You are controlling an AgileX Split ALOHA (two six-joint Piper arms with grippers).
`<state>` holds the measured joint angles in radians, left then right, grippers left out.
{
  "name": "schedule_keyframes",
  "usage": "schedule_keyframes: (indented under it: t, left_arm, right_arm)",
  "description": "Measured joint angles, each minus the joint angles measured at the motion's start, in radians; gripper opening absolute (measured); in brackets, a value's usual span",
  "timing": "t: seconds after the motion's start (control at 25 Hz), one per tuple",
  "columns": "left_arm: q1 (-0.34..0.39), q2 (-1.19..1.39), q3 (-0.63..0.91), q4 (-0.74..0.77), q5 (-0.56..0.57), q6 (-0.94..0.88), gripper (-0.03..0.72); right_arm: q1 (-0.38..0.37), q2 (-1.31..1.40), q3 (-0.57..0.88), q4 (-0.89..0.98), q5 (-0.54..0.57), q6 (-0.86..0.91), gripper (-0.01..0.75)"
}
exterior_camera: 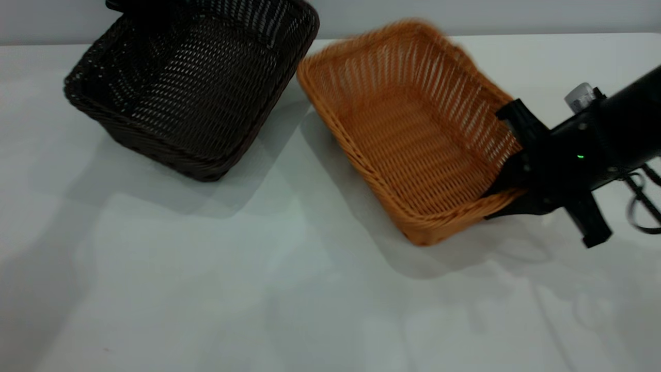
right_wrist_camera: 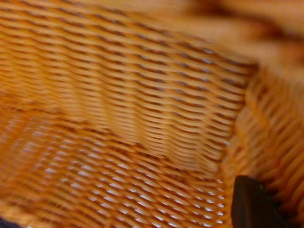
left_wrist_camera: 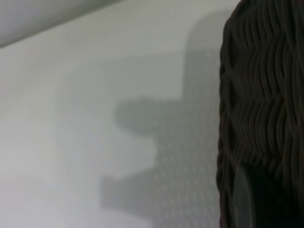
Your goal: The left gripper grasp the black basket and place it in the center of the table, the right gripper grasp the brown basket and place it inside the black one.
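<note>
Brown basket [exterior_camera: 413, 139], tilted beside black basket [exterior_camera: 191, 88] on table [exterior_camera: 206, 289]; right gripper [exterior_camera: 508, 168] clamped on its braided rim. Looks light, stiff; rim suits gripping. Left gripper's closure: nearly closed, on black basket's rim.

Black basket [exterior_camera: 193, 85] at far left of surface [exterior_camera: 206, 289], tilted, far rim raised, dark arm end barely visible at its far-left corner by frame's top edge. Brown basket [exterior_camera: 413, 134] just right of it, also tilted, near corners of both close but apart. Right hand [exterior_camera: 508, 173] clamps brown basket's right short rim, one finger inside, one under outer wall. Shadows beneath both baskets.
</note>
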<state>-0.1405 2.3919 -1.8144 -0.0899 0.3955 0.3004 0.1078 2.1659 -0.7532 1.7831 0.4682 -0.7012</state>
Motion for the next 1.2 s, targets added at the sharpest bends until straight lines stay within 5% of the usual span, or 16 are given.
schedule_keyframes:
  t: [0.24,0.48,0.8,1.08,1.2]
  left_arm:
    - [-0.011,0.000,-0.001,0.000,0.115,0.175,0.083]
    - [-0.112,-0.002,-0.003,-0.092,0.171,0.561,0.083]
    - [-0.317,0.004,-0.003,-0.314,0.238,1.044,0.083]
    - [-0.393,0.032,-0.003,-0.315,0.289,1.082,0.091]
    - [-0.395,0.036,-0.003,-0.319,0.290,1.047,0.148]
  right_arm:
    - [-0.289,-0.118,-0.055,-0.067,0.100,-0.117,0.065]
    - [-0.503,-0.187,-0.240,-0.404,0.388,-0.043,0.065]
    - [-0.546,-0.187,-0.398,-0.702,0.505,0.094,0.065]
    - [-0.546,-0.187,-0.416,-0.680,0.522,0.096,0.065]
    - [-0.546,-0.187,-0.416,-0.680,0.526,0.096,0.065]
